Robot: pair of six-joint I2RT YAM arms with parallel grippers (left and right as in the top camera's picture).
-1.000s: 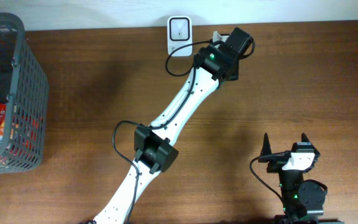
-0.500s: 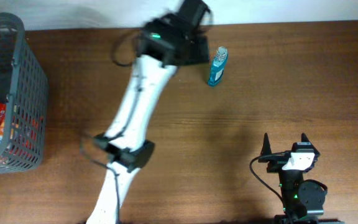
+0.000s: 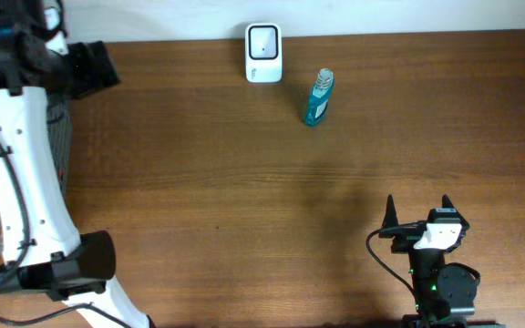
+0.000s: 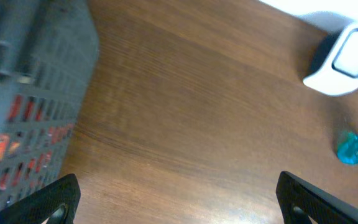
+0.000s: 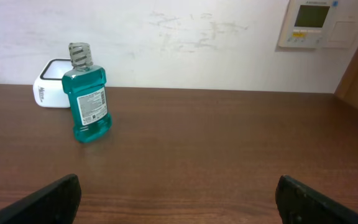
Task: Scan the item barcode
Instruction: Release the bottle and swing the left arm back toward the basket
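Observation:
The item, a teal mouthwash bottle (image 3: 317, 97) with a clear cap, stands upright and free on the wooden table, just right of the white scanner (image 3: 263, 41) at the far edge. The right wrist view shows the bottle (image 5: 89, 102) with its label facing me and the scanner (image 5: 51, 90) behind it. My left gripper (image 4: 179, 198) is open and empty above bare wood beside the basket, far left of the bottle (image 4: 357, 149) and the scanner (image 4: 344, 62). At the near edge my right gripper (image 3: 418, 208) is open and empty, pointing toward the far wall, right of the bottle.
A grey mesh basket (image 4: 36, 93) holding red snack packs stands at the table's left end, largely under my left arm (image 3: 25, 173) in the overhead view. A white wall runs behind the table, with a thermostat panel (image 5: 316, 22) on it.
My left gripper opened and let go of the bottle beside the scanner, then the arm swung far left to the basket. The bottle stays standing. The right arm has not moved.

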